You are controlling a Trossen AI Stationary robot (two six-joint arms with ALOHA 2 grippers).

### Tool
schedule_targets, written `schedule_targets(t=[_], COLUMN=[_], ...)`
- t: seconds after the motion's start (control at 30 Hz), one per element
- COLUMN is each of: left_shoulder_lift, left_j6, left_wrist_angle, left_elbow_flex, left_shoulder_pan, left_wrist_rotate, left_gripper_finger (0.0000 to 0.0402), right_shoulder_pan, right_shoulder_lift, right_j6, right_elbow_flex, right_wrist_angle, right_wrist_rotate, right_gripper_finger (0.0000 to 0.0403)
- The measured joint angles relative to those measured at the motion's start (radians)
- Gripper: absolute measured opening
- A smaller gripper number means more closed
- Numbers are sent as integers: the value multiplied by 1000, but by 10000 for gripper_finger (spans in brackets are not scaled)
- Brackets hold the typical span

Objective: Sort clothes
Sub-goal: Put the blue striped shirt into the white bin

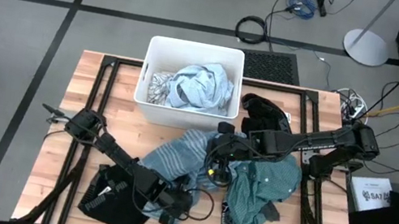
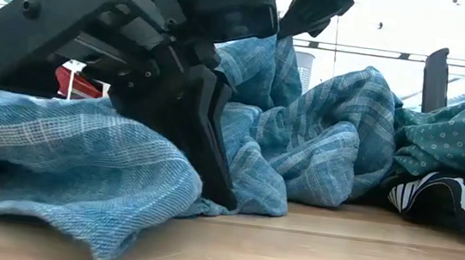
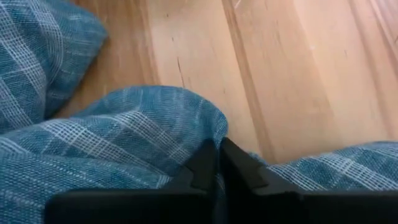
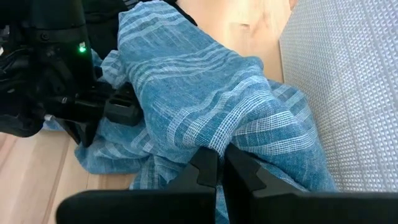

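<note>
— What have your pincers got?

— My left gripper [image 3: 219,163] has its fingers pinched together on a fold of the blue striped garment [image 3: 124,143], a loose, soft weave with pale crossing lines, at the lower middle of the high view. My right gripper [image 4: 221,168] is closed on the same cloth [image 4: 205,106] farther up, near the frame's centre, so the fabric hangs in ridged folds between the two.

— And around it?

— The striped cloth [image 1: 176,153] lies crumpled on a pale wooden table [image 1: 89,84] with a visible grain. Just right of it sits the teal green garment [image 1: 260,190], dotted with small rings. A black garment [image 1: 112,208] lies at lower left under my left arm, another dark piece [image 1: 265,111] at upper right.

— Any container?

— A white rectangular bin [image 1: 148,78] with textured walls stands at the upper centre, holding a rumpled light blue garment [image 1: 200,86] and a white-grey patterned piece [image 1: 159,87].
</note>
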Motion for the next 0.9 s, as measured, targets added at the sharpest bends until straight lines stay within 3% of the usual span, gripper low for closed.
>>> schedule_targets(t=[0.23, 0.43, 0.63, 0.9], left_shoulder_lift=[-52, -208, -402, -595], left_j6=[-1, -25, -26, 37], left_wrist_angle=[-91, -163, -124, -25], left_elbow_flex=[58, 63, 64, 65], left_shoulder_pan=[-20, -45, -76, -119], left_wrist_rotate=[17, -2, -53, -152], left_gripper_finger=[5, 4, 3, 2], right_shoulder_pan=[8, 48, 127, 193], right_shoulder_lift=[-18, -114, -219, -259], right_j6=[3, 24, 30, 51], right_elbow_flex=[31, 45, 46, 46], right_wrist_angle=[-136, -209, -214, -294], right_wrist_rotate=[1, 3, 1, 40], right_gripper_finger=[7, 11, 19, 89])
